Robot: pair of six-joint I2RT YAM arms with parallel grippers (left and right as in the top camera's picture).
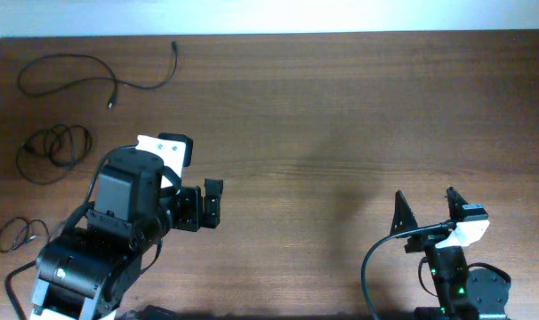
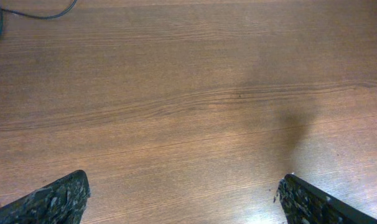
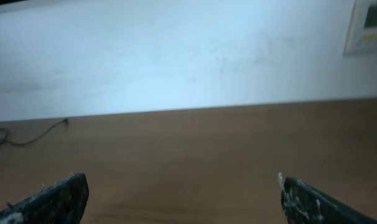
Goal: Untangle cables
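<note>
Three thin black cables lie apart at the table's left side in the overhead view: a long loose cord (image 1: 92, 64) at the far left, a coiled cord (image 1: 52, 151) below it, and a small looped cord (image 1: 16, 233) near the left edge. My left gripper (image 1: 214, 203) is open and empty, to the right of the cables. Its wrist view shows wide-open fingers (image 2: 185, 199) over bare wood, with a piece of the long cord (image 2: 33, 14) at the top left. My right gripper (image 1: 427, 209) is open and empty at the front right; its wrist view (image 3: 182, 199) shows a cord end (image 3: 27, 138) far off to the left.
The brown wooden table (image 1: 341, 116) ends at a pale wall along its far edge (image 3: 176, 62). A thicker black cable (image 1: 372, 267) loops beside the right arm's base. The left arm's body (image 1: 118, 231) stands just right of the small looped cord.
</note>
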